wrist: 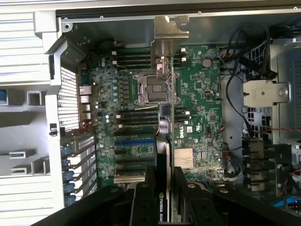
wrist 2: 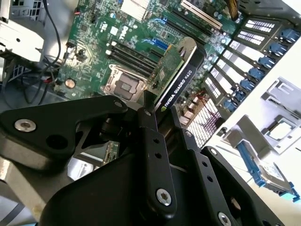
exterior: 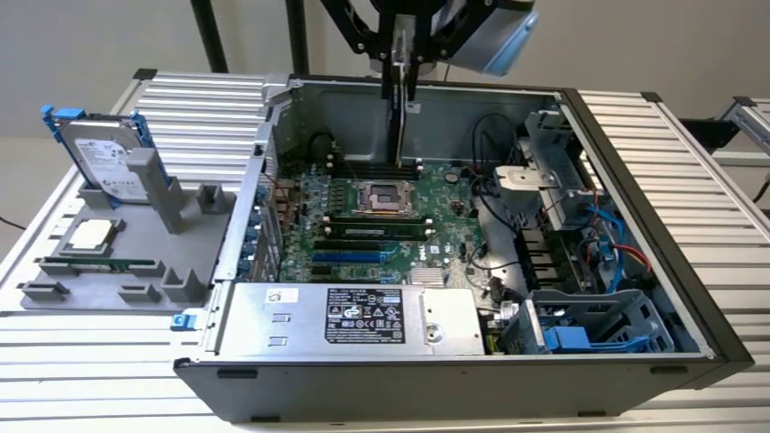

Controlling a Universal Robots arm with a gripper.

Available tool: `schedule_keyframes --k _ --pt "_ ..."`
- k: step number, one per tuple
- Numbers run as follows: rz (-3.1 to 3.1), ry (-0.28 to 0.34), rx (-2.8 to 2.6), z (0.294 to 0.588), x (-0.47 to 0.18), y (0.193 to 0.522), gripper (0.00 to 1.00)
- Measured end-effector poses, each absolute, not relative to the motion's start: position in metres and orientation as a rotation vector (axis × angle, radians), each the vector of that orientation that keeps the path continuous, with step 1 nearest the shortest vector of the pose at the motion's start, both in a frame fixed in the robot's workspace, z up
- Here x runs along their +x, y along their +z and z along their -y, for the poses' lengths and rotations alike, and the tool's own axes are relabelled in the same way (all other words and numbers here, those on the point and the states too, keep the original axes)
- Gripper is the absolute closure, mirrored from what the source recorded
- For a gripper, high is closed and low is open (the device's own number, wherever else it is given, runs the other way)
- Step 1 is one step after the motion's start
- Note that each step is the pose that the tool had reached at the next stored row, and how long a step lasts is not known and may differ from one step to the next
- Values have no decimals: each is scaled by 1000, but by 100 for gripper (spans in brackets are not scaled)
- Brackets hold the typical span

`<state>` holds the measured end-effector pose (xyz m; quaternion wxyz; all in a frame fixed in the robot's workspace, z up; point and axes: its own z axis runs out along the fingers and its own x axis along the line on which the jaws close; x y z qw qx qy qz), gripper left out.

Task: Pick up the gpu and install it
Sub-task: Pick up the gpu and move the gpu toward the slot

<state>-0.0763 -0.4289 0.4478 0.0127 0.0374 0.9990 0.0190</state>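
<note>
At the upper centre of the exterior view, the gripper (exterior: 401, 77) is clenched on the gpu (exterior: 401, 135). The card hangs upright and edge-on inside the open computer case (exterior: 457, 397), over the green motherboard (exterior: 361, 225) near the processor socket (exterior: 388, 194). In the second wrist view, the black fingers (wrist 2: 153, 136) pinch the card's end. A hard drive (exterior: 103, 158) stands at the exterior view's left.

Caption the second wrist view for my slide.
Black gripper clamps the green, black-shrouded gpu above the green computer motherboard.
</note>
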Motion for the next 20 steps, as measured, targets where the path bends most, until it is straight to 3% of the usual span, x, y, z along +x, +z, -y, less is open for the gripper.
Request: schedule_keyframes --k 20 --pt "-3113 59 117 429 -67 448 100"
